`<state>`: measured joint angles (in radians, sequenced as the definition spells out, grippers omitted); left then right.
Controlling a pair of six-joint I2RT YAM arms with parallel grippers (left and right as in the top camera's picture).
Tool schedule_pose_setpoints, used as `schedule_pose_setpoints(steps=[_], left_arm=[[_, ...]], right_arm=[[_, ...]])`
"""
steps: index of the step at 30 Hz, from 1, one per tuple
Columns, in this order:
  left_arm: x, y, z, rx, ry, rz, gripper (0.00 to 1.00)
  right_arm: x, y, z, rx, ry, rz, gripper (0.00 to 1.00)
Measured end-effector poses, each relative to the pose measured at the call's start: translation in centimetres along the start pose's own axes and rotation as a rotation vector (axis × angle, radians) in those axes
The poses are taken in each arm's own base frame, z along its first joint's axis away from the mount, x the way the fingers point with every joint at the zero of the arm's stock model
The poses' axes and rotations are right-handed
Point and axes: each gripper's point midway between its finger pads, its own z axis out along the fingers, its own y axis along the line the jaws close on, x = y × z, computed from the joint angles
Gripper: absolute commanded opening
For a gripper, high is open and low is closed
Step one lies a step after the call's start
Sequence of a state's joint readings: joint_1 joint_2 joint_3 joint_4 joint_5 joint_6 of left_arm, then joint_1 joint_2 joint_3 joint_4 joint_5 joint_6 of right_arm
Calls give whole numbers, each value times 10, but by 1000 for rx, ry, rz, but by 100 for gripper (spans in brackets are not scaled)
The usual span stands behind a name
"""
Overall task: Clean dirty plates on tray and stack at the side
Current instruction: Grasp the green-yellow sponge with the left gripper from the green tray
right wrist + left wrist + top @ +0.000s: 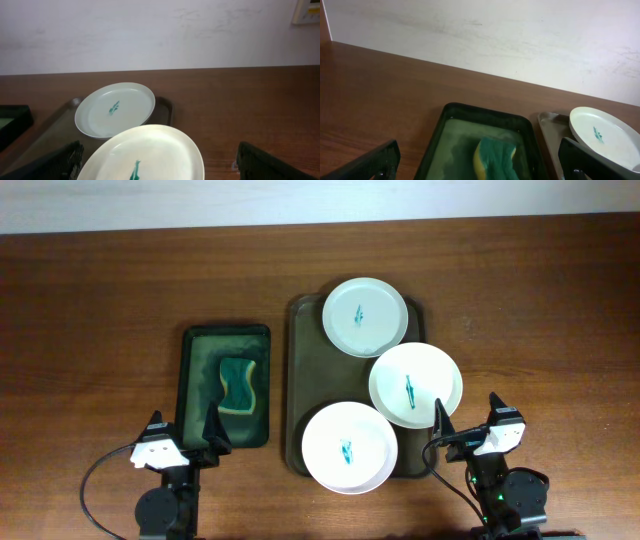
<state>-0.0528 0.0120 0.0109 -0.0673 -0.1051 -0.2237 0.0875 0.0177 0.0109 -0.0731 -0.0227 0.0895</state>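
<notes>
Three dirty plates (364, 316), seemingly overlapping, each overhanging the tray (303, 380) rim.

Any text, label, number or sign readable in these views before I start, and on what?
None readable.
The teal marks on the plates are smears, not writing.
The sponge, green tray and brown tray show no label.
The beige wall fitting in the right wrist view is too small to tell.

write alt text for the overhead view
Three white plates with teal smears sit on a brown tray on a table. Left of it, a green tray holds a sponge. The left hand and right hand are open at the bottom.
</notes>
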Motion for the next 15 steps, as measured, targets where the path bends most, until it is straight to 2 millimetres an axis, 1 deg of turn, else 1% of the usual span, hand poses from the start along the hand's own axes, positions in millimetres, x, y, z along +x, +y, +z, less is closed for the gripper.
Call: schedule_pose_setpoints(steps=[11,12,14,15], left_arm=[[0,0,0,1,0,0,99],[-2,-1,0,4,-8,-1,100],[-17,-5,-1,20,-71,-8,99],[-29,-7,-2,31,-117,-13,99]], right_arm=[[0,0,0,0,-1,0,98],[-6,1,0,-3,-26,-1,98],[-23,5,-1,-23,-94,-3,98],[-36,8,-3,-41,-146,-5,98]])
